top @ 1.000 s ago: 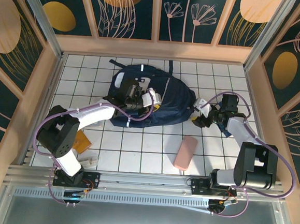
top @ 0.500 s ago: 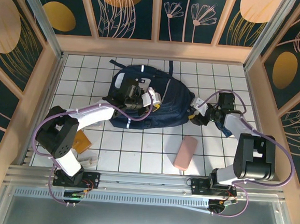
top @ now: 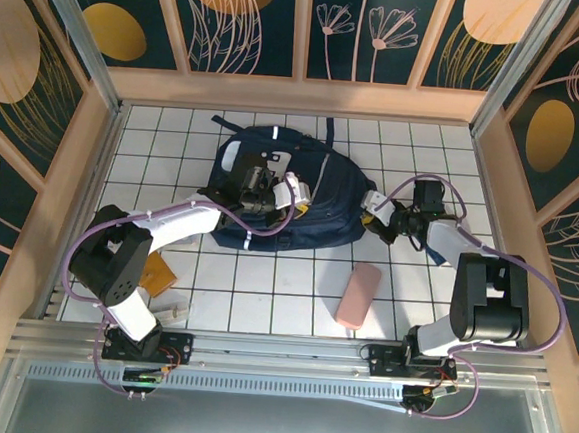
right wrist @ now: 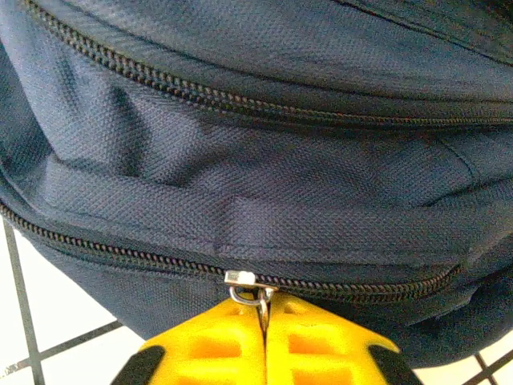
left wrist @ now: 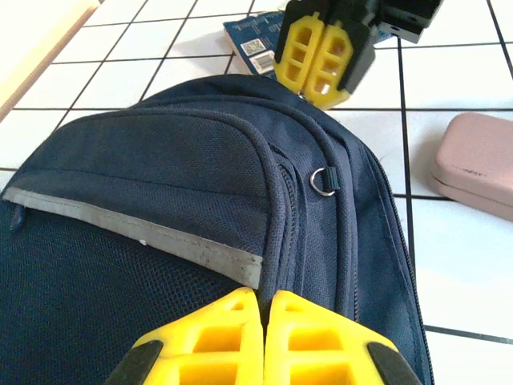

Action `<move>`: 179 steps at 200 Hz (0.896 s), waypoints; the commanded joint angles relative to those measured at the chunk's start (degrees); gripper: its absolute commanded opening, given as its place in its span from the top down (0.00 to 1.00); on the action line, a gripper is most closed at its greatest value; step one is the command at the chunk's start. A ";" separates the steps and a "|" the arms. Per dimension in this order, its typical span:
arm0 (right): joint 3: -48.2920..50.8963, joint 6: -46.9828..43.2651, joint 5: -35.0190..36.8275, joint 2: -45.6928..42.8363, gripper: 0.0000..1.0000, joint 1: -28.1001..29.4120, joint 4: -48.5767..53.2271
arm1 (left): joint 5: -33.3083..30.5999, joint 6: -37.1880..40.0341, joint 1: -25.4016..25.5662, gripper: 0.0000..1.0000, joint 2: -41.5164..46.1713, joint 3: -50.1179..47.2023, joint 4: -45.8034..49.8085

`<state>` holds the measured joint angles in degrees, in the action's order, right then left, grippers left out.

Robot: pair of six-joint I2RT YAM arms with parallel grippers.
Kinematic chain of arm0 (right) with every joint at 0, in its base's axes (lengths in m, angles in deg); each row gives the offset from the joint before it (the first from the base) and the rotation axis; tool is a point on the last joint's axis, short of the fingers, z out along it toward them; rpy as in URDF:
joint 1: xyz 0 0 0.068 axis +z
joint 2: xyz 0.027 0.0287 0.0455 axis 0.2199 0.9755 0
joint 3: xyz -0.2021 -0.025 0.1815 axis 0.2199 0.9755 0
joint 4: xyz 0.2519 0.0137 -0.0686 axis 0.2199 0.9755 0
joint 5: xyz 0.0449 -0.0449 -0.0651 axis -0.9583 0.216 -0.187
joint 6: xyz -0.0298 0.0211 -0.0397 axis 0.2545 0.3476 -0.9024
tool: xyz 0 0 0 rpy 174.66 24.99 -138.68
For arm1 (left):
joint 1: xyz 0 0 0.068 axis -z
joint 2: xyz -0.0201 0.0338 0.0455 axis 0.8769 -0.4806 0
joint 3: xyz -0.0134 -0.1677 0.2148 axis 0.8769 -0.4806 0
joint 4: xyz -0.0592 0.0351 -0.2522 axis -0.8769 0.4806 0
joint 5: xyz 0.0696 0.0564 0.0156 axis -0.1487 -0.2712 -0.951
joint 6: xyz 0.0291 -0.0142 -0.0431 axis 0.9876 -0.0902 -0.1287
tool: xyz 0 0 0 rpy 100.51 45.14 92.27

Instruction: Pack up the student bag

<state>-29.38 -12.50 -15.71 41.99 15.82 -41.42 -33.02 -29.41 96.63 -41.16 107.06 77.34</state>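
Observation:
The student bag point(top: 316, 204), a large navy backpack, lies at the middle back of the tiled table. My left gripper point(top: 289, 194) rests on top of it. In the left wrist view its yellow fingers point(left wrist: 232, 333) are shut on a raised navy seam beside the pale stripe point(left wrist: 136, 233). My right gripper point(top: 370, 209) is at the bag's right edge. In the right wrist view it point(right wrist: 264, 309) is shut on the thin metal zipper pull hanging from the silver slider point(right wrist: 240, 278) of the closed zip. The right gripper point(left wrist: 323, 60) also faces the left wrist camera across the bag.
A pink case point(top: 359, 294) lies on the tiles in front of the bag, also seen as point(left wrist: 473, 164). A dark blue book point(left wrist: 252, 36) lies behind the right gripper. An orange object point(top: 157, 274) and a small pale item point(top: 167, 312) sit by the left arm's base.
My right gripper has moved left up to the bag's edge and closed on the zipper pull. The left gripper has stayed shut on the bag.

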 commanded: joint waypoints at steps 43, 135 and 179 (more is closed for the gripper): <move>2.53 -3.43 4.50 -5.47 1.00 3.16 2.08 | -3.61 1.01 -0.15 1.00 -1.15 5.51 1.99; 6.32 -5.63 9.02 -11.17 1.00 13.19 6.93 | -5.60 -8.48 -0.09 1.00 -4.83 8.39 -2.89; 5.80 0.18 10.65 -10.11 1.00 20.99 6.24 | -5.04 -15.98 0.66 1.00 -5.65 8.43 -7.94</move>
<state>-23.79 -16.19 -3.54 31.83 31.99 -37.46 -37.17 -38.88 96.80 -45.97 112.98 78.06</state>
